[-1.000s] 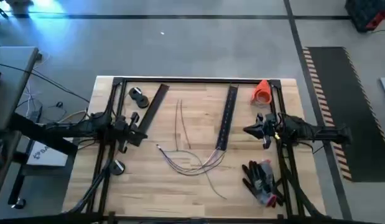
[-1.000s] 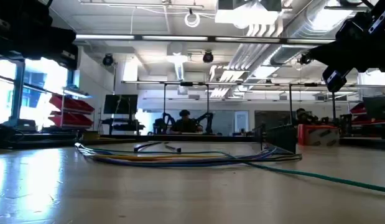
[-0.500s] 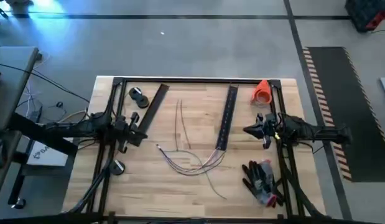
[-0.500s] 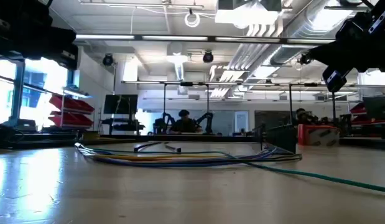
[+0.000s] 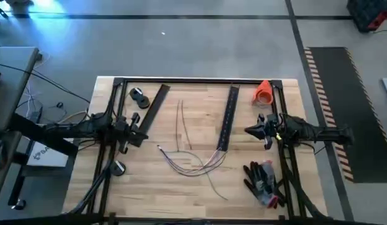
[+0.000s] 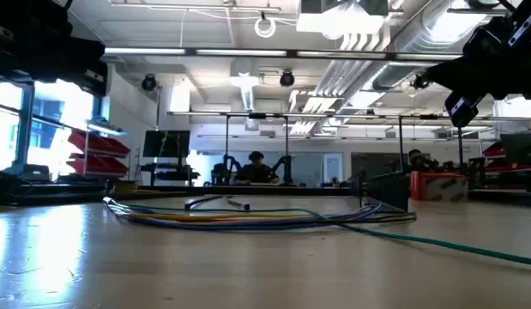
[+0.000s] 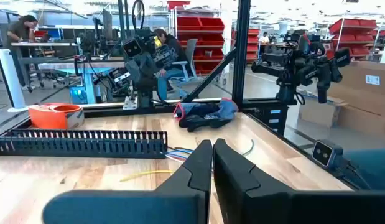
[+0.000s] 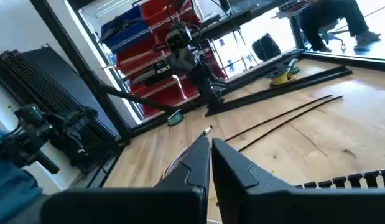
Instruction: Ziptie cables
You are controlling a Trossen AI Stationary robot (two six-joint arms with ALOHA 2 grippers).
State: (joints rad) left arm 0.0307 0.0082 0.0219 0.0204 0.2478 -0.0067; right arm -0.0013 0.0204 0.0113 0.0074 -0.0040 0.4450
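The cables [image 5: 192, 159] lie loose on the wooden table [image 5: 155, 200], a fan of thin grey, white and brownish wires spread just below the lower end of the right-hand black perforated strip [image 5: 227, 119], with two separate black zip ties lying beyond them toward the far edge and one stray end trailing toward the near edge. From the low view they show as a flat, sagging bundle of coloured lines [image 6: 248, 219] hugging the tabletop. Neither arm is on them. The left gripper [image 5: 135, 130] hangs well to the left of the cables, beside the slanted second strip [image 5: 154, 106], its jaws clenched together with nothing between them, as its wrist camera shows [image 7: 212, 163]. The right gripper [image 5: 252, 130] hovers to the right of the perforated strip, well apart from the cables, and its jaws are likewise closed on nothing [image 8: 209, 155]. An orange tape roll [image 5: 263, 92] sits just to the right of the strip's top end, and a pair of dark gloves [image 5: 263, 181] lies to the right of the cables. These wires look very light, limp and slippery against one another; a single pinch would likely lift only a strand or two and let the rest slide away. The surest hold seems to be where the strands converge, near the strip's lower end, gathering them into one bunch before any tie goes round.
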